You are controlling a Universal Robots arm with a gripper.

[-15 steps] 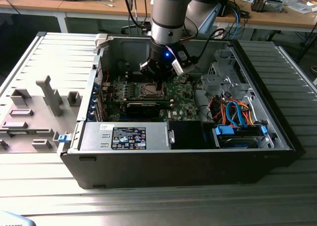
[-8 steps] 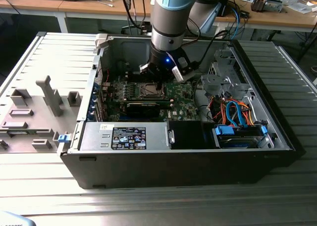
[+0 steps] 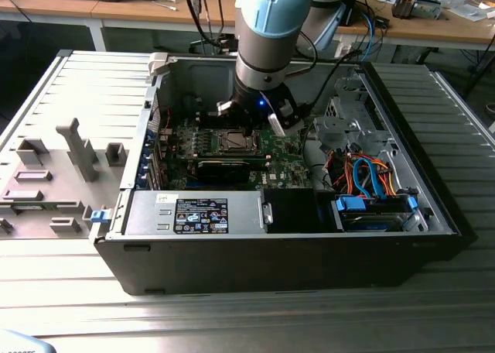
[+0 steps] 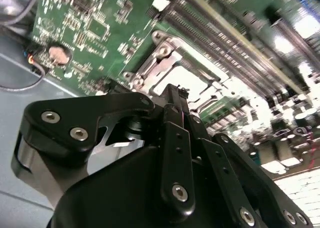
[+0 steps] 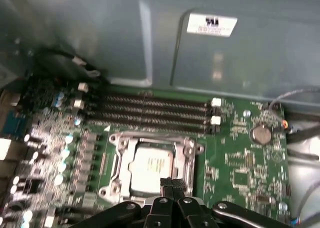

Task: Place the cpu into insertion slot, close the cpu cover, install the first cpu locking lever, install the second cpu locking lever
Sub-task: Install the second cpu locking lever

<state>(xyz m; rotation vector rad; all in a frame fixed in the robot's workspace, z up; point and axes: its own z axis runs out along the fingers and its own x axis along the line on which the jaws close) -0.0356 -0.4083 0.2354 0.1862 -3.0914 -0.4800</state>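
My gripper point(image 5: 172, 184) hangs low inside an open computer case point(image 3: 433, 214), its black fingers point(image 5: 166, 185) pressed together at the tips with nothing held between them. In the exterior view, to the exterior view's left of my arm, a grey side panel point(image 3: 46, 159) lies flat beside the case. Under my wrist sits the green motherboard point(image 3: 290, 163). Just ahead of my fingertips is the slot point(image 5: 152, 168), with the cpu point(image 5: 150, 165) lying flat in it, its pale metal top facing up. The cover point(image 5: 122, 160) lies down around the chip, framing it. My fingertips hover at the cover's near edge; I cannot tell if they touch it. Beyond the slot run four long dark memory slots point(image 5: 155, 113). To the exterior view's right of my arm are orange and blue cables point(image 3: 363, 175).
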